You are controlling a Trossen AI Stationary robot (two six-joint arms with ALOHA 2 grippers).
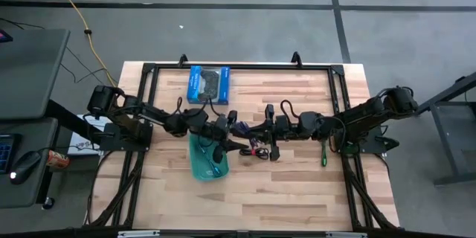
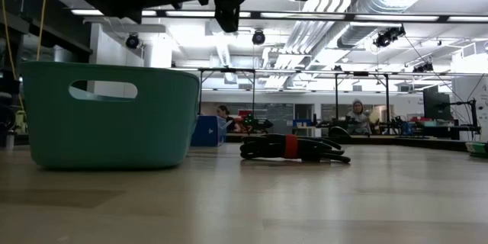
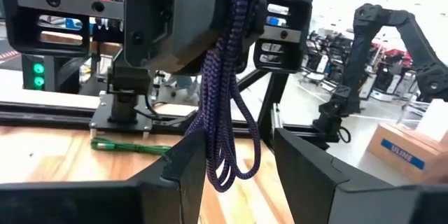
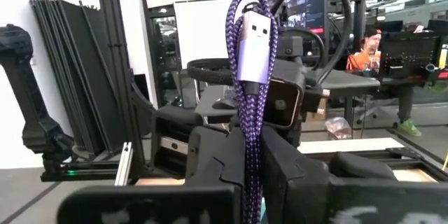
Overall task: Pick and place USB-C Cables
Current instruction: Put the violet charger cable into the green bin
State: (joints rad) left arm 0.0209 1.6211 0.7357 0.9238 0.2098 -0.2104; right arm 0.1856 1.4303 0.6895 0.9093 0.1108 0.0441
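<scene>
The purple cable (image 3: 222, 105) is a braided bundle held upright in mid-air over the table's middle (image 1: 242, 128); its silver plug (image 4: 253, 38) stands at the top. My right gripper (image 4: 255, 150) is shut on it and reaches in from the right (image 1: 258, 129). My left gripper (image 3: 234, 178) is open and comes from the left (image 1: 225, 129), its fingers standing on either side of the hanging loops. The black cable with a red tie (image 2: 293, 149) lies flat on the table (image 1: 257, 151). The green cable (image 1: 324, 153) lies near the right arm. The blue-teal cable lies in the teal bin. My right gripper pinches the purple cable between its two fingers around the bundle's upper part (image 4: 250, 136), coming level from the table's right, fingers across the bundle. The cable is lifted clear and upright, plug end above the fingers and slack loops (image 3: 227, 171) hanging below.
The teal bin (image 2: 107, 114) (image 1: 195, 169) stands just nearer than the grippers. The blue controller box (image 1: 208, 84) lies toward the far edge. A black frame (image 1: 245, 66) runs around the table. People sit in the room beyond the table.
</scene>
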